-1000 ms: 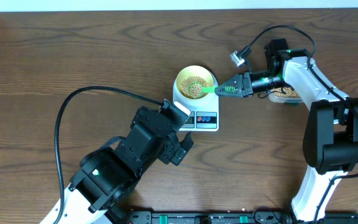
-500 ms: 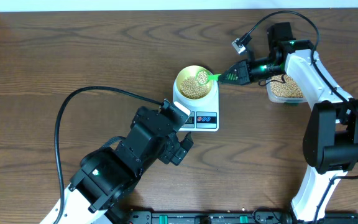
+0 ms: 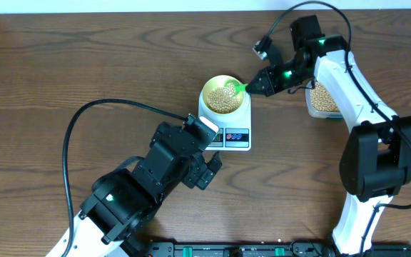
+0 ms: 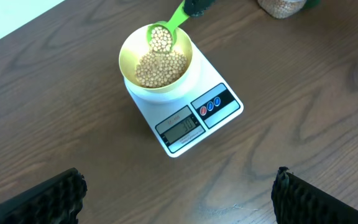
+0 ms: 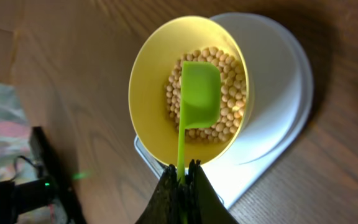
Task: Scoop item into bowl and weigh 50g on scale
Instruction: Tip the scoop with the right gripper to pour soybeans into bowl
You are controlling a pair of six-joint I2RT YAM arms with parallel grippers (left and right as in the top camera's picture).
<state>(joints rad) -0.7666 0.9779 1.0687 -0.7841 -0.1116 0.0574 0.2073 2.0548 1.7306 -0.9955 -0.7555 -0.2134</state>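
Observation:
The pale yellow bowl (image 3: pixel 207 89) stands on the white scale (image 3: pixel 227 137) and holds a heap of tan beans (image 3: pixel 223 101). My right gripper (image 3: pixel 262 83) is shut on the handle of a green scoop (image 3: pixel 235 88), which is tilted over the bowl's right side. In the left wrist view the scoop (image 4: pixel 162 37) still has beans in it above the bowl (image 4: pixel 128 50) and the scale (image 4: pixel 194 121). The right wrist view shows the scoop's underside (image 5: pixel 201 93) over the beans (image 5: pixel 232 87), with the gripper (image 5: pixel 182 171) at its handle. My left gripper (image 4: pixel 179 199) is open and empty, in front of the scale.
A clear tub of beans (image 3: pixel 322 98) stands right of the scale, under the right arm; its edge shows in the left wrist view (image 4: pixel 281 6). The left arm (image 3: pixel 170 160) lies at the scale's front left. A black cable (image 3: pixel 84 118) loops above the table at the left.
My right arm has swung toward the far side, uncovering the tub. The scoop has shifted from above the middle of the beans toward the bowl's far right rim and tilted. The left arm has not moved.

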